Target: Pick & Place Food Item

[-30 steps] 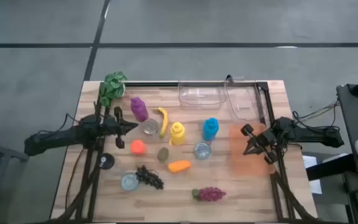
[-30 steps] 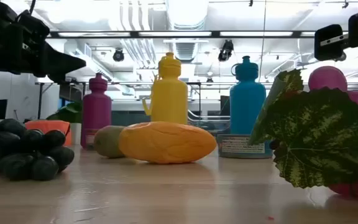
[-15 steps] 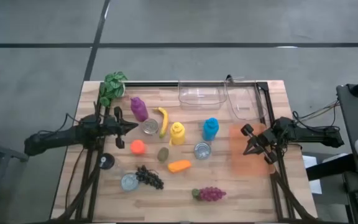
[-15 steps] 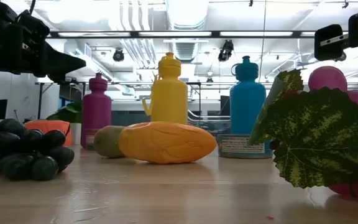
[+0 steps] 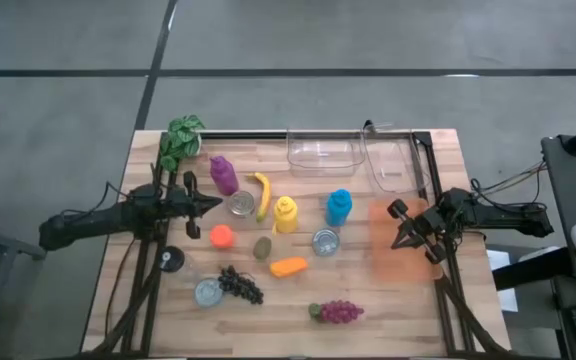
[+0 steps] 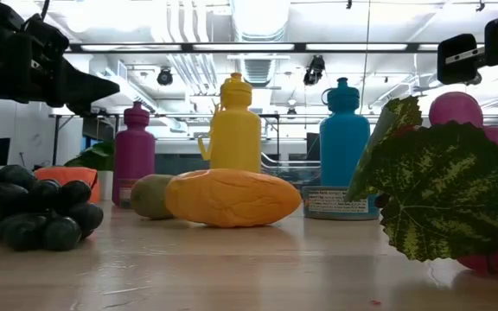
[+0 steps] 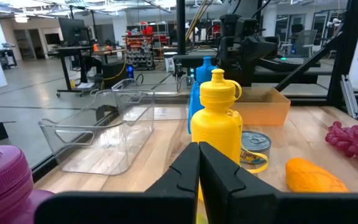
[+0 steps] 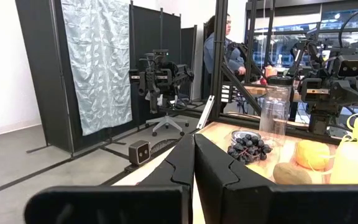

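Food items lie spread over the wooden table [image 5: 168, 330]: a banana [image 5: 261, 195], an orange round fruit [image 5: 222, 236], a kiwi [image 5: 262, 247], an orange oblong fruit [image 5: 289, 267], dark grapes [image 5: 240, 285] and purple grapes [image 5: 336, 312]. My left gripper [image 5: 213, 203] hovers shut above the table's left side, left of a can [image 5: 241, 204], pointing right. In the left wrist view my left gripper [image 7: 199, 163] points at the yellow bottle [image 7: 216, 121]. My right gripper [image 5: 398, 240] hovers shut over the translucent orange bin [image 5: 393, 262], pointing left; the right wrist view also shows my right gripper [image 8: 193, 154] shut.
Purple [image 5: 224, 175], yellow [image 5: 285, 214] and blue [image 5: 339, 207] bottles stand mid-table, with a second can [image 5: 325, 241] and a jar [image 5: 208, 292]. Two clear containers [image 5: 323, 152] [image 5: 388, 165] and a green leafy plant [image 5: 181, 140] sit along the far edge. A person [image 8: 222, 50] stands beyond the table.
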`<state>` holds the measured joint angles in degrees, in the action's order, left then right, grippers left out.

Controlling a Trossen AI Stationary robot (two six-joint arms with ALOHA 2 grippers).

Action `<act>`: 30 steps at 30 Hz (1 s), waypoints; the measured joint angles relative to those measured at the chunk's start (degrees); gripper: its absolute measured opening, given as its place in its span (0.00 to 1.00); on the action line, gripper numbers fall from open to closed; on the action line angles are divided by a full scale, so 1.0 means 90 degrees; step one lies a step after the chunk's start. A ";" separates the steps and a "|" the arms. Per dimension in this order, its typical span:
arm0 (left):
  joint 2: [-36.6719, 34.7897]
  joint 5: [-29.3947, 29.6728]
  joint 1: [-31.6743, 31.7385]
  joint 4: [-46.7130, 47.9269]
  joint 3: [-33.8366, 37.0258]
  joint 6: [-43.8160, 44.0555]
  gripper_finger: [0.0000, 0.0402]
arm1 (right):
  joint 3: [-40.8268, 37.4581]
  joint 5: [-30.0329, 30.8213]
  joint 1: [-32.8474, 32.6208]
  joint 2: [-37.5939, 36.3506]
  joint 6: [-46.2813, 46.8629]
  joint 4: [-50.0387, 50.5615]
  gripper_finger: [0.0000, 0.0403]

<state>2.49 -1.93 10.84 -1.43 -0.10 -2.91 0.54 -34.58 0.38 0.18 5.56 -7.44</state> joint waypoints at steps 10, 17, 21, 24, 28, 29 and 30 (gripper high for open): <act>-0.0001 -0.0002 0.0001 0.0000 0.0001 0.0002 0.04 | 0.0000 0.0000 0.0000 -0.0001 0.0000 -0.0002 0.02; -0.0001 0.0000 0.0001 0.0000 0.0001 0.0000 0.04 | 0.0000 -0.0001 0.0000 0.0001 0.0000 -0.0002 0.02; -0.0001 0.0000 0.0001 0.0000 -0.0001 0.0000 0.04 | 0.0000 -0.0001 0.0000 0.0001 0.0000 -0.0002 0.02; 0.0000 -0.0001 0.0000 0.0000 0.0000 0.0002 0.04 | 0.0000 0.0000 0.0000 -0.0002 0.0000 -0.0002 0.02; 0.0000 0.0000 0.0001 0.0000 -0.0001 0.0001 0.04 | 0.0000 0.0002 0.0000 -0.0001 -0.0005 -0.0038 0.02; -0.0001 0.0000 -0.0001 0.0000 0.0001 0.0002 0.04 | 0.0000 0.0002 0.0000 0.0001 -0.0019 -0.0087 0.02; 0.0001 -0.0002 0.0001 0.0000 0.0001 0.0000 0.04 | 0.0000 0.0003 0.0000 0.0000 -0.0019 -0.0126 0.02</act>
<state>2.50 -1.96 10.85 -1.43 -0.10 -2.92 0.54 -34.55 0.38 0.18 5.39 -8.58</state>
